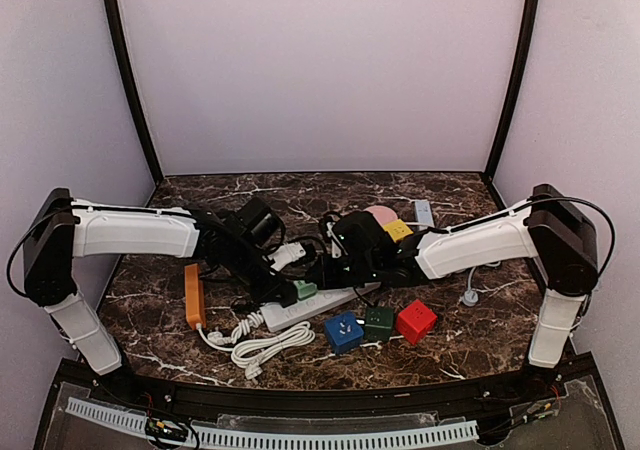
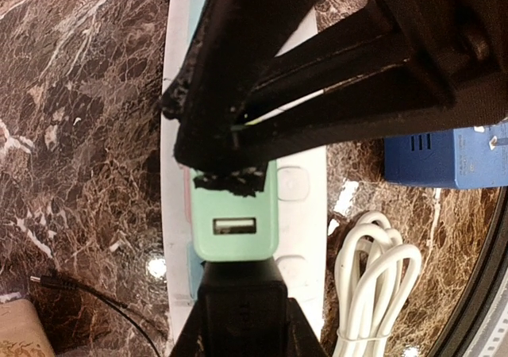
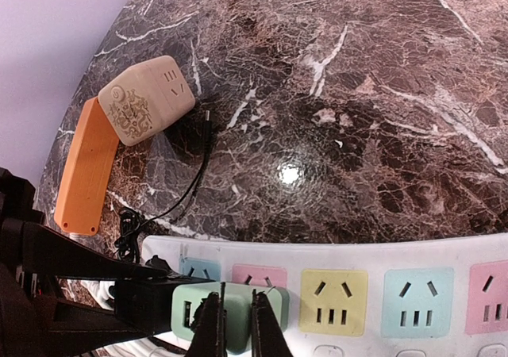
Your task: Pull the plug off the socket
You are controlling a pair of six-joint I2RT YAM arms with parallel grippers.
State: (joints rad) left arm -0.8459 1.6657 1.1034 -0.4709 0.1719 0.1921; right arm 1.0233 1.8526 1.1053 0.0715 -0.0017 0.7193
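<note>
A mint-green plug (image 1: pixel 305 290) with a USB port sits in the left end of the white power strip (image 1: pixel 330 305). It also shows in the left wrist view (image 2: pixel 234 226) and the right wrist view (image 3: pixel 238 309). My left gripper (image 1: pixel 285 290) looks shut, and its black tip (image 2: pixel 238 274) butts against the plug's USB end. My right gripper (image 3: pixel 238 325) is nearly shut. It comes from the right (image 1: pixel 325 275), and its tips (image 2: pixel 226 178) rest on the plug's top. The strip (image 3: pixel 413 254) shows coloured sockets.
An orange strip (image 1: pixel 193 295) and a beige adapter (image 3: pixel 147 99) lie to the left. A thin black cable (image 3: pixel 190 174) lies beside them. Blue (image 1: pixel 343 330), dark green (image 1: pixel 379 321) and red (image 1: pixel 416 320) cube plugs sit in front. A coiled white cord (image 1: pixel 262 348) lies near the front edge.
</note>
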